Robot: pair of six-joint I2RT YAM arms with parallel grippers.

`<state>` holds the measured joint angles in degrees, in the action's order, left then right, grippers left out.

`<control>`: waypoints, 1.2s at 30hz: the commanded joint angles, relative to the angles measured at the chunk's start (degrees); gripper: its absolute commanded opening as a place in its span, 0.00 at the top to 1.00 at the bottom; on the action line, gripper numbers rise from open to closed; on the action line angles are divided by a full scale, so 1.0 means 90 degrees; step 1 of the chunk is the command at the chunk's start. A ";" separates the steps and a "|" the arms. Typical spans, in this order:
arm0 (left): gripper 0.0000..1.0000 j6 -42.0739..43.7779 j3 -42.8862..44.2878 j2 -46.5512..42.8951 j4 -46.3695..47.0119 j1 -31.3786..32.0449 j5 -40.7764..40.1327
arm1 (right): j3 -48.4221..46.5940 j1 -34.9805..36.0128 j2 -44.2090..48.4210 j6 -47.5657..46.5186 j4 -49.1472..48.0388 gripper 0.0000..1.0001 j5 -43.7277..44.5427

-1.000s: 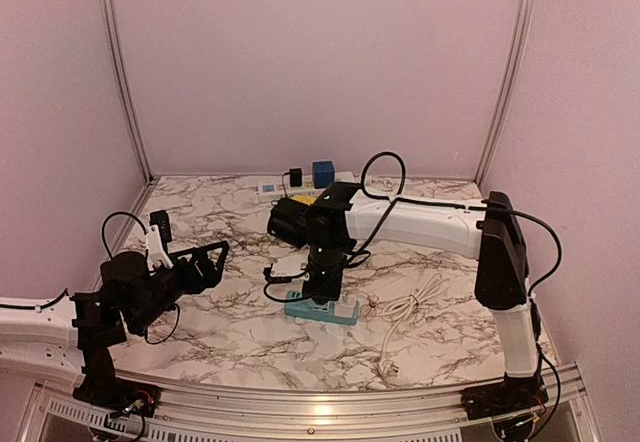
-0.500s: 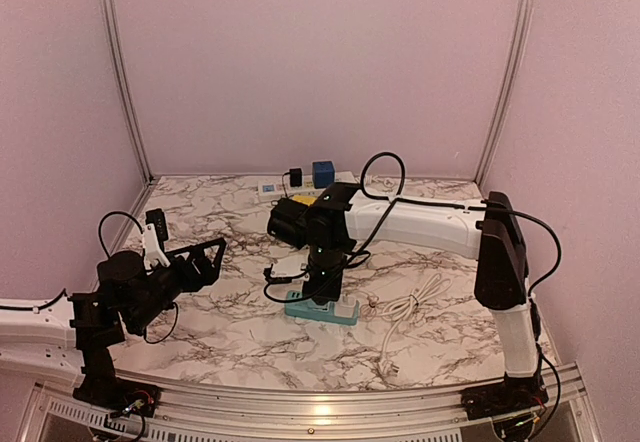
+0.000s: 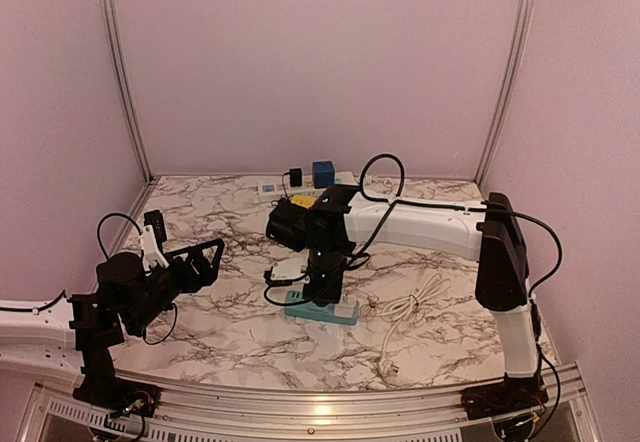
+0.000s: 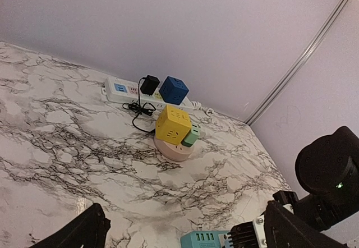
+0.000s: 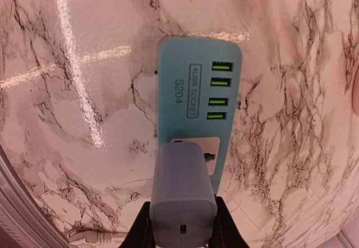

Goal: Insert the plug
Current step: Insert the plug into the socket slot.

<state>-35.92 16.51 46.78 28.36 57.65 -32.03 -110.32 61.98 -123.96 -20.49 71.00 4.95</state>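
Note:
The plug (image 5: 182, 192), a pale grey-blue adapter block, is gripped by my right gripper (image 5: 183, 228), which is shut on its sides. It stands right over the white socket face of the teal power strip (image 5: 196, 85), covering the socket's left part. Whether its pins are in is hidden. In the top view the right gripper (image 3: 322, 284) points straight down onto the teal power strip (image 3: 322, 311). My left gripper (image 3: 203, 260) hangs open and empty off to the left. Its fingers (image 4: 78, 234) frame the teal power strip's end (image 4: 205, 239) in the left wrist view.
A yellow cube socket (image 4: 173, 124) on a pink round base (image 4: 168, 150), a blue cube (image 4: 174, 90) and a white power strip (image 4: 124, 89) with a black adapter (image 4: 149, 84) sit at the back wall. A white coiled cable (image 3: 405, 310) lies right of the teal strip.
The left arm has hardly moved, still open. The right gripper and plug have stayed over the teal strip.

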 commanded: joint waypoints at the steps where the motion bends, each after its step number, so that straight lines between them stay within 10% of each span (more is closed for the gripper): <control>1: 0.01 -0.0075 -0.0091 -0.0063 0.0110 -0.0038 -0.0094 | 0.0028 0.0124 0.0161 0.0151 0.0207 1.00 0.0045; 36: 0.01 -0.0114 -0.0269 -0.0265 0.0143 -0.0048 -0.0156 | 0.2220 -0.0069 -0.0013 0.0121 -0.1141 1.00 -0.0849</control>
<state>-37.08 14.87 44.18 28.38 57.43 -32.91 -93.84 62.17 -116.62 -18.24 57.63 3.11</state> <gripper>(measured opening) 0.989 0.202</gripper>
